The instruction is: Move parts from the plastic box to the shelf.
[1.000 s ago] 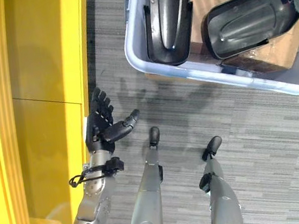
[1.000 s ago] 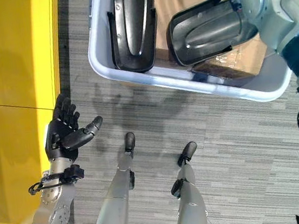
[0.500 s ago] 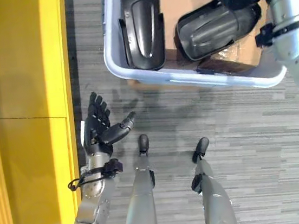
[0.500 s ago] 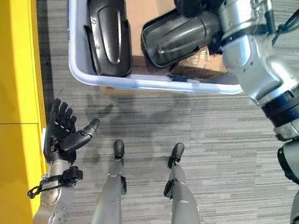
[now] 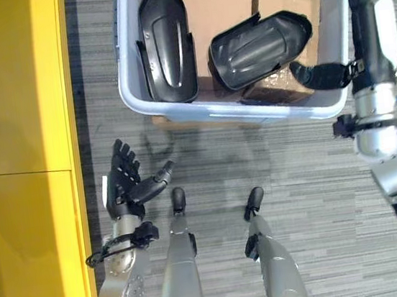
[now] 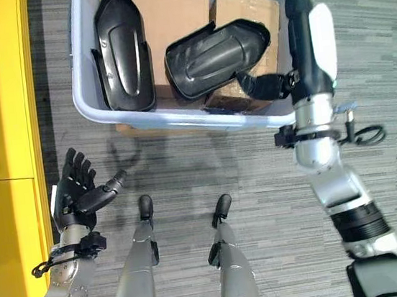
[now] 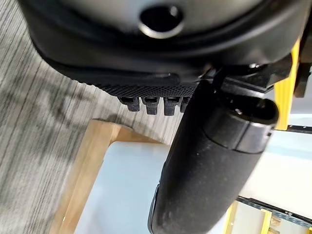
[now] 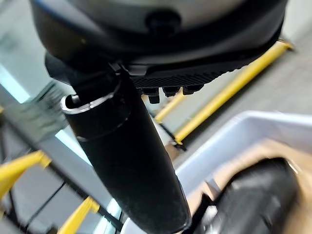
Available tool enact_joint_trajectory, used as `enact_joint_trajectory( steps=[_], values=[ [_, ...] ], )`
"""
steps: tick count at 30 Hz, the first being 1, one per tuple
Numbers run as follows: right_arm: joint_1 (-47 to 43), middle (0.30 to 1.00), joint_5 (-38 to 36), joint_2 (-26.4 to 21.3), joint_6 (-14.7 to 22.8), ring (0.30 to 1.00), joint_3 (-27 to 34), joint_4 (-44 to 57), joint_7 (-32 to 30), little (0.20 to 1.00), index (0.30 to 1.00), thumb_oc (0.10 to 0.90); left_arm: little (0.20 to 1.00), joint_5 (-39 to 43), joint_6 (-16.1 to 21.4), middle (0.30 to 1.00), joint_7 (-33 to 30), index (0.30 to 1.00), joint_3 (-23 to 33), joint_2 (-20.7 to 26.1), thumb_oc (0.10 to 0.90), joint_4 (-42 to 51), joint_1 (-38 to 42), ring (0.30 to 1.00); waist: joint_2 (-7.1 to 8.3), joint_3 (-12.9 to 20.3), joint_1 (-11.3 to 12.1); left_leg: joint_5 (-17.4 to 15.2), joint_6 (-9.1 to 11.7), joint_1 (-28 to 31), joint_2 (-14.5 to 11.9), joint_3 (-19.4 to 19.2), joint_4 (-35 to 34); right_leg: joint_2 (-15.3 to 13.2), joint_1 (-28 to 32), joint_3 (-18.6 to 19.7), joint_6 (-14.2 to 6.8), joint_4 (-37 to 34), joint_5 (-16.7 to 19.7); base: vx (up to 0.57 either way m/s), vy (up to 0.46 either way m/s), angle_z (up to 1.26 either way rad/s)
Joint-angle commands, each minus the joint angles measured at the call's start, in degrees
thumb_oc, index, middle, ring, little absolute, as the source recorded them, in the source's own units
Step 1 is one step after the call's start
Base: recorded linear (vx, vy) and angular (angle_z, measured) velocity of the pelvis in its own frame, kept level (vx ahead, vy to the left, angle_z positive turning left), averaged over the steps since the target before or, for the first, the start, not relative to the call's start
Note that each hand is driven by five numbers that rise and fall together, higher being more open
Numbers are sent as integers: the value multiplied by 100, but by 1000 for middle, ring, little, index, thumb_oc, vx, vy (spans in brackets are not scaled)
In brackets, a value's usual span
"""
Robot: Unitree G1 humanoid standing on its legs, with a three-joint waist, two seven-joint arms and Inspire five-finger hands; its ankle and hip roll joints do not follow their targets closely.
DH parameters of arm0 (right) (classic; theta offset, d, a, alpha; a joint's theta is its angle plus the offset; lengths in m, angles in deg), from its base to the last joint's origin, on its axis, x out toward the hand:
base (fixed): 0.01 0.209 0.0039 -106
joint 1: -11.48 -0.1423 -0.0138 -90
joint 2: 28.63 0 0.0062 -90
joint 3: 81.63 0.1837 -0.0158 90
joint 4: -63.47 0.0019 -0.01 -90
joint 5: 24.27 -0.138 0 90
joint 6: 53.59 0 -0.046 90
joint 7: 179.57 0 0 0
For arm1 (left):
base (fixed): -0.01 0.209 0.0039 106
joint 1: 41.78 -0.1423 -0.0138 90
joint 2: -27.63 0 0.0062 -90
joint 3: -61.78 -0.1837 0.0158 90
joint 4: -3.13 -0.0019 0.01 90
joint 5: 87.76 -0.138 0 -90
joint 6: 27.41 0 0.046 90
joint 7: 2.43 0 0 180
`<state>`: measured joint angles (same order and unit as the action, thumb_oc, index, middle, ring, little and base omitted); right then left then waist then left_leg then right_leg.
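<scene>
Two black parts lie on cardboard inside the plastic box. My right hand reaches along the box's right wall, fingers straight, tips cut off. My left hand hangs spread wide beside the yellow shelf.

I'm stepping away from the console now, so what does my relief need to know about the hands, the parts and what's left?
Left hand: open, holding nothing, above the carpet beside the yellow shelf.
Right hand: open, fingers straight over the plastic box's right end, gripping nothing.
Parts: two black parts lie in the box on cardboard boxes.
Done: no part is seen on the shelf.
Left: grasp each part and carry it to the shelf.
</scene>
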<state>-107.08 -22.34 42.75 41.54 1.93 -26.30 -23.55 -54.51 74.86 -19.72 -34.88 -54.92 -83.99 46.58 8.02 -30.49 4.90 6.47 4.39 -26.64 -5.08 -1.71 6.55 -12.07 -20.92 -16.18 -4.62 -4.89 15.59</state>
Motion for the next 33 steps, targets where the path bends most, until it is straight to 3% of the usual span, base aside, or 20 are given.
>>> enact_joint_trajectory(
  steps=[1,3,7,9,14,25,33],
  values=[
    [-484,1000,-280,-15,556,1000,318,482,-210,1000,1000,900,1000,-183,352,1000,85,1000,191,163,900,615,-214,1000,39,557,65,-122,-201,635,42,51,-481,-355,760,-206,-641,516,-636,9,-8,-11],
    [-460,1000,-381,164,572,1000,305,449,-269,1000,1000,900,1000,-174,346,1000,77,1000,175,153,900,609,-236,1000,35,569,73,-132,-207,662,39,42,-476,-358,772,-200,-643,523,-640,4,1,-9],
    [-589,1000,-1290,1045,798,1000,287,190,-548,1000,1000,900,1000,-100,306,1000,5,1000,67,133,900,543,-220,1000,-67,635,105,-158,-208,773,27,12,-501,-376,820,-156,-634,551,-681,3,7,-8],
    [-651,1000,-1481,1166,855,1000,278,131,-587,1000,1000,900,1000,-88,296,1000,2,1000,33,141,900,531,-212,1000,-74,650,106,-122,-219,761,47,8,-519,-392,801,-157,-628,536,-655,-9,5,-2],
    [-1126,1000,-2645,1936,1361,1000,354,-230,-955,1000,1000,900,1000,-54,248,1000,-113,1000,-214,120,900,507,-166,1000,-263,671,176,-141,-228,840,97,3,-575,-438,837,-162,-633,534,-667,0,0,0],
    [-1885,1000,-3049,2423,1766,1000,898,-1103,-1921,1000,1000,900,1000,7,260,1000,-235,1000,-608,73,900,447,-44,1000,-573,662,282,-127,-254,849,158,39,-586,-513,858,-172,-624,549,-669,0,0,0],
    [-2013,1000,-2564,2428,1619,1000,1057,-1308,-2416,1000,1000,900,1000,-48,264,1000,-299,1000,-795,37,900,421,33,1000,-708,632,308,-119,-255,844,177,54,-588,-524,855,-172,-633,559,-677,0,0,0]
  ],
)
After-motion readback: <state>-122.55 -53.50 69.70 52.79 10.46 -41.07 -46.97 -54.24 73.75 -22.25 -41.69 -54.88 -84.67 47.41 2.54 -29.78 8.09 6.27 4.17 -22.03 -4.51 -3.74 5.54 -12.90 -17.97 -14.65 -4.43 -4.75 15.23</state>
